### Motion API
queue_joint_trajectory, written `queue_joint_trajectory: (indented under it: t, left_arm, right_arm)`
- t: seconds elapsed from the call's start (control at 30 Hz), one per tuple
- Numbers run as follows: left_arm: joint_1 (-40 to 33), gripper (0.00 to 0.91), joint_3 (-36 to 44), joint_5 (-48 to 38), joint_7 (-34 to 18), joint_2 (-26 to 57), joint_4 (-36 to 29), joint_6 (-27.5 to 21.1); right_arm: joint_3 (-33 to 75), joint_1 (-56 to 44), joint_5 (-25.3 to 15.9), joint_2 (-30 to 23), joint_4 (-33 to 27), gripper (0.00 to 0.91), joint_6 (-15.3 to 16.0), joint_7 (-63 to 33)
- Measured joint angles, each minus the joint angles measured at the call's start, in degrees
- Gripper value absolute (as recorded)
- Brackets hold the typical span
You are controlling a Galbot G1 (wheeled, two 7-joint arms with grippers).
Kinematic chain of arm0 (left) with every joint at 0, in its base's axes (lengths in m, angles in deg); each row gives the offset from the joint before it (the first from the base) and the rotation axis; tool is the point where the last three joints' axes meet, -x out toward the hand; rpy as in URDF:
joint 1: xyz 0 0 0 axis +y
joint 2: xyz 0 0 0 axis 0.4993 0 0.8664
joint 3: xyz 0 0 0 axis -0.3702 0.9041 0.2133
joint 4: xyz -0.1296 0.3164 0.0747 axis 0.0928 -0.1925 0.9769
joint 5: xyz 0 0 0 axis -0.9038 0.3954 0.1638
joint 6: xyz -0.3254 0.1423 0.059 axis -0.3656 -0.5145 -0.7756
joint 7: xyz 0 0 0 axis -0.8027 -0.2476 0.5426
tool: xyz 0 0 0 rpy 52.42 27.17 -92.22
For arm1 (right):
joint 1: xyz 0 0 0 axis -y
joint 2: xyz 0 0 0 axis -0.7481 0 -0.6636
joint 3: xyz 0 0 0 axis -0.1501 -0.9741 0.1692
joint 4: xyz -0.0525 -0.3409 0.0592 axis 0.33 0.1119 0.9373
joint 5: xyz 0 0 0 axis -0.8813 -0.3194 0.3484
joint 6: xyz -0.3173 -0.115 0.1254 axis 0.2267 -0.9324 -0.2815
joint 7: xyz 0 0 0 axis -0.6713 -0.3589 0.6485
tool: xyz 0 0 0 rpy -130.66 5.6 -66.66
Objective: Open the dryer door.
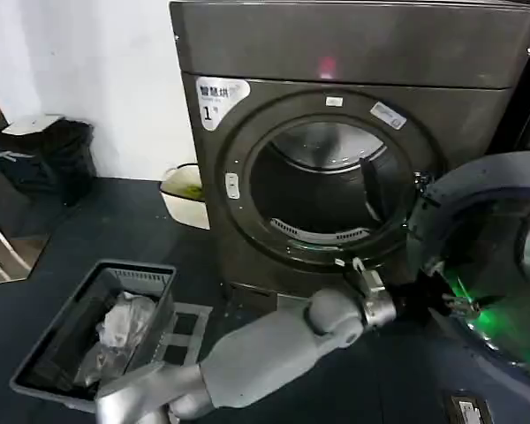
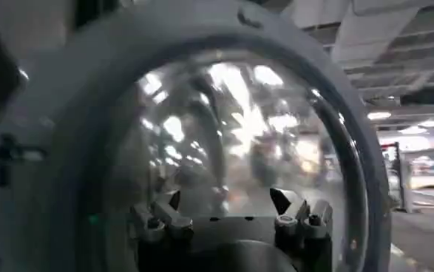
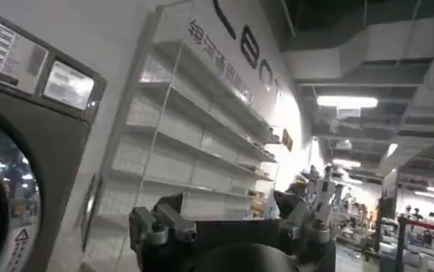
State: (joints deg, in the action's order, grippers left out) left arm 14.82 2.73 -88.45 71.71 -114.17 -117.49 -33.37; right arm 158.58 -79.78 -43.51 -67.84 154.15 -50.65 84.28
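Dryer door (image 1: 499, 256) swung wide open, hanging right of dryer (image 1: 353, 132). Left gripper (image 1: 442, 299) at door's inner glass, fingers (image 2: 287, 201) apart, glass just ahead, contact unclear. Right gripper (image 3: 231, 222) fingers apart, holding nothing.

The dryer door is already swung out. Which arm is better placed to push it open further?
The left. Its left gripper is right at the inner face of the dryer door, fingers open toward the glass. The right gripper points away at shelves, not at the door.
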Motion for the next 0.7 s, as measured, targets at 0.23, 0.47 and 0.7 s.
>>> queue_joint_trajectory:
  t: [0.23,0.47,0.7]
  left_arm:
    - [0.64,0.907,-1.21,-5.34,-5.04,7.47,-5.85,5.53]
    - [2.99,0.907,-1.05,-6.38,-6.47,24.19,-18.71,7.21]
    - [5.7,0.907,-1.8,-8.65,-3.97,42.83,-27.87,5.54]
  right_arm:
    - [1.25,1.0,-2.07,1.89,-1.95,0.907,-0.95,0.24]
    - [1.22,2.22,-3.05,3.25,-2.79,0.907,-1.08,0.68]
    - [1.15,3.4,-5.47,3.72,-2.31,0.907,-1.59,1.11]
